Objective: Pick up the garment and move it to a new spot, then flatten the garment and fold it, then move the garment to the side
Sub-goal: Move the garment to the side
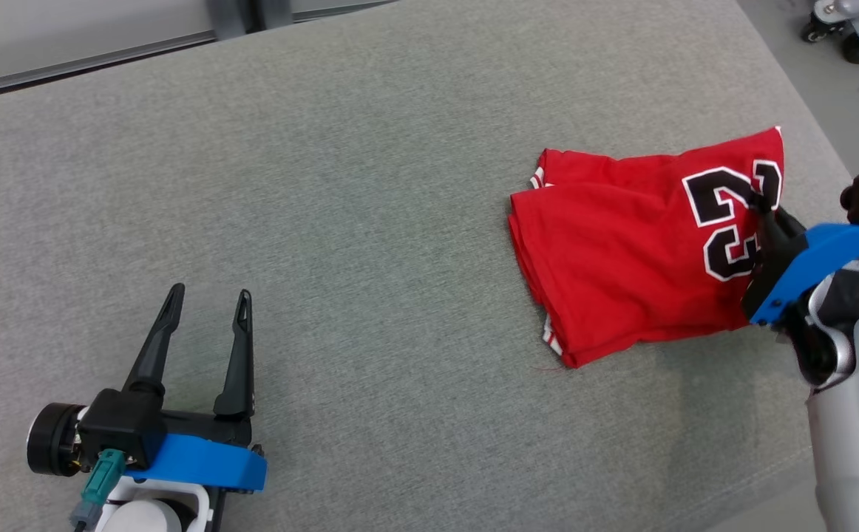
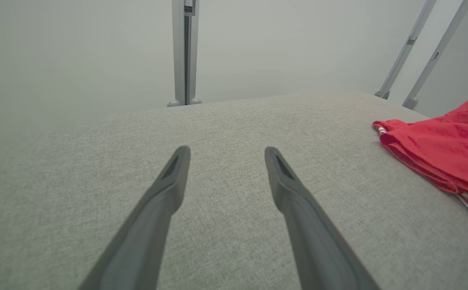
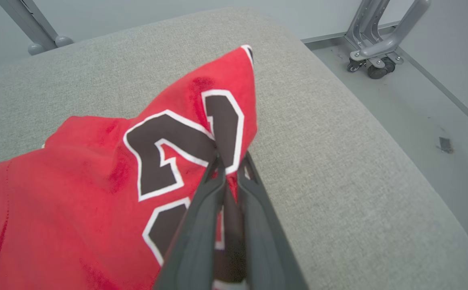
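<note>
Shirt [image 1: 614, 258] looks folded already; right gripper [image 3: 228, 161] clamps its numbered edge, left gripper [image 1: 211, 291] gapes empty. Next, likely slide it aside, layers together.

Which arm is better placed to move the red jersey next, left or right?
Right. The right hand is shut on the jersey at the edge by the number print, with that corner raised. The left hand is open and empty over the bare grey surface, well clear of the cloth.
</note>
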Controlling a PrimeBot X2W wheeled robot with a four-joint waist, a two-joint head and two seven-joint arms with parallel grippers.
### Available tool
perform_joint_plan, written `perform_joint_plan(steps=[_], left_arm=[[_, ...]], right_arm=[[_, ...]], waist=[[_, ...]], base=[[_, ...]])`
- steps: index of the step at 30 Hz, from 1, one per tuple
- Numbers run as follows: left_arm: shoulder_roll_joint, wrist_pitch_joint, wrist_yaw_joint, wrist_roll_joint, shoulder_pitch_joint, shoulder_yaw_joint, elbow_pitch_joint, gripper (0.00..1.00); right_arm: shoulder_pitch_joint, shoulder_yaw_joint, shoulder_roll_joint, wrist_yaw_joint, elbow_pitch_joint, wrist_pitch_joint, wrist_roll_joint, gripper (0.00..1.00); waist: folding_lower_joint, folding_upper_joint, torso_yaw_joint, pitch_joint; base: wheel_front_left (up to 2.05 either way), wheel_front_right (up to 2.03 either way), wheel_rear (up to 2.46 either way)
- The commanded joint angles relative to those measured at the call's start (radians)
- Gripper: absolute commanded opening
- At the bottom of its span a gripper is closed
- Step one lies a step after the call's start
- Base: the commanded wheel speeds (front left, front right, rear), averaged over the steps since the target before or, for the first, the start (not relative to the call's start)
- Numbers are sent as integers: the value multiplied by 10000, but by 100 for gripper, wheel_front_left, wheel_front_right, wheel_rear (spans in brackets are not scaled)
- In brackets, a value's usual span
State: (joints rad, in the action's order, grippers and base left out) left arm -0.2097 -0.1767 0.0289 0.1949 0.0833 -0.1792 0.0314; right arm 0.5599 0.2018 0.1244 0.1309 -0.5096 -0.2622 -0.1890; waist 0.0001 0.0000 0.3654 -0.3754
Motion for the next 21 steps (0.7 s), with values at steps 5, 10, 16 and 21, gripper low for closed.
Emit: perform_joint_plan(steps=[5,10,16,21], left_arm=[[-28,1,-107,49,17,7,-91,100],[38,-98,-148,102,-33,-77,-51,100],[65,-197,-190,145,-3,-120,-8,100],[94,-284,-206,177,-47,-181,81,100]], right_arm=[[1197,173,590,-3,-626,-384,343,0],[2015,632,1301,-3,-1157,-520,833,0],[2509,1205,1823,-3,-1436,-321,1496,7],[2570,1800,1858,-3,-1360,511,2131,100]], waist=[[-1,0,-507,-54],[-1,0,-1019,-126],[-1,0,-1450,-216],[-1,0,-1635,-225]], base=[[0,0,0],[0,0,0],[0,0,0],[0,0,0]])
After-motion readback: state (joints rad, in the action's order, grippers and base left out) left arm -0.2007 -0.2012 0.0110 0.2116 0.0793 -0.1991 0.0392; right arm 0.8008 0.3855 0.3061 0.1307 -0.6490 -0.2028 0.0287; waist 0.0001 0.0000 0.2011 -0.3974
